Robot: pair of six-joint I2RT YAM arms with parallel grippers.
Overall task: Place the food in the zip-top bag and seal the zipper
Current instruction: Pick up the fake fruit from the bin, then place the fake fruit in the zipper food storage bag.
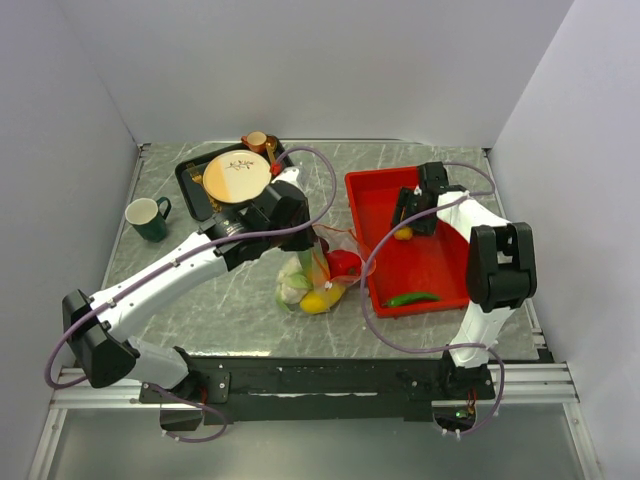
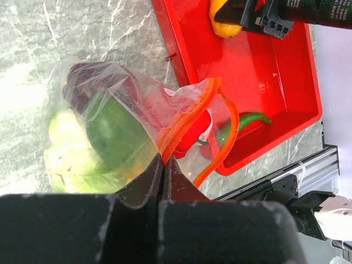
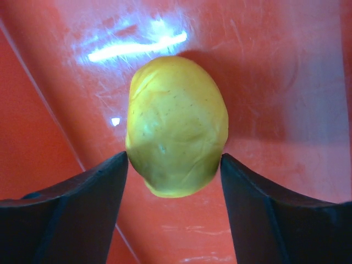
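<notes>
The zip-top bag [image 1: 303, 285] lies on the table left of the red tray. My left gripper [image 1: 318, 250] is shut on its orange-red zipper strip [image 2: 217, 137]; in the left wrist view the gripper [image 2: 163, 158] pinches the strip's edge. Inside the bag are a red-green mango [image 2: 113, 135], cauliflower [image 2: 63, 151] and a dark purple fruit [image 2: 82, 82]. A red pepper [image 1: 345, 263] sits at the bag's mouth. My right gripper [image 1: 405, 222] is open in the tray, its fingertips flanking the near end of the yellow mango [image 3: 176, 124]. A green chili [image 1: 412, 298] lies at the tray's front.
The red tray [image 1: 440, 265] stands at the right. A beige plate [image 1: 238, 175] rests on a dark tray at the back, with a brown cup [image 1: 257, 141] behind it. A green mug [image 1: 150, 218] stands at the far left. White walls enclose the table.
</notes>
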